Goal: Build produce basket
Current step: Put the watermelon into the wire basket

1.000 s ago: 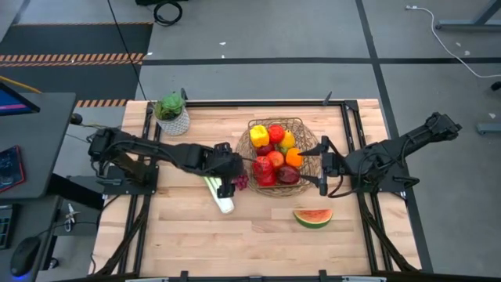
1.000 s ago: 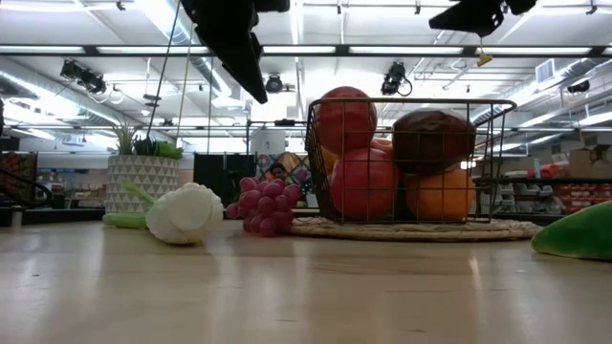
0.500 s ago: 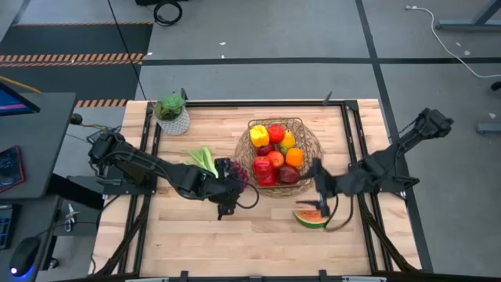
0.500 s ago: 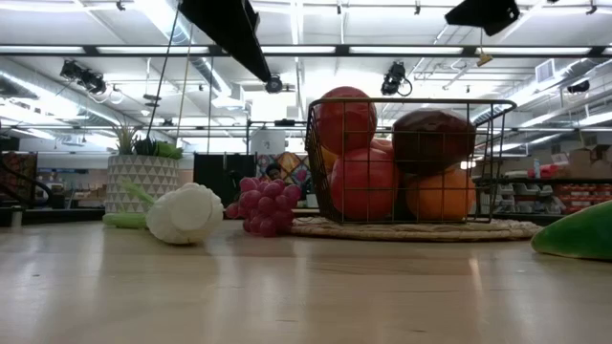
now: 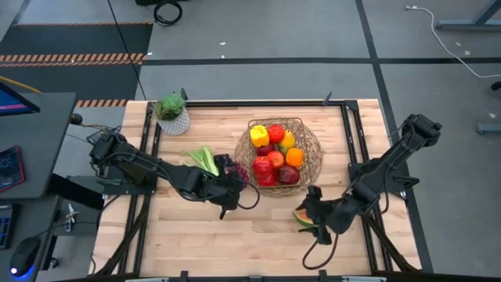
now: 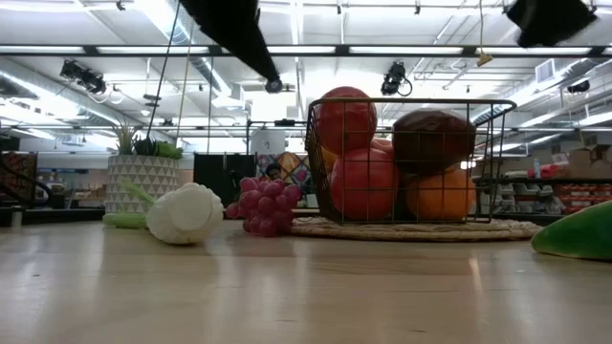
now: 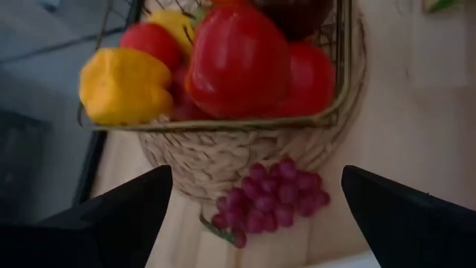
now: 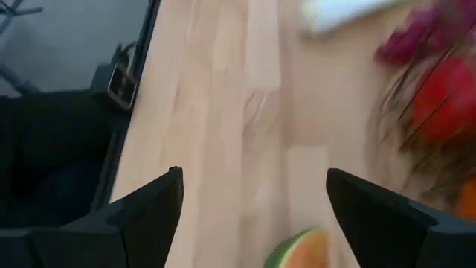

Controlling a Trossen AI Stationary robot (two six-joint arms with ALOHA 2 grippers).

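Robot lab: concrete floor [image 5: 258, 70], ceiling lights [image 6: 411, 50]

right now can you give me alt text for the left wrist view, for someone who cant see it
The left gripper, fingers spread wide, looks down on a bunch of purple grapes lying on the wooden table against the woven base of the basket. The basket holds a red pepper, a yellow pepper and other red produce.

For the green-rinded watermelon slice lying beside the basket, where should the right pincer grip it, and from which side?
Probably from straight above, fingers closing across the flat faces of the green-rinded watermelon slice. It lies low on the bare wooden table, apart from the rectangular wire basket, so nothing blocks a top approach. The open right pincer already hovers over it.
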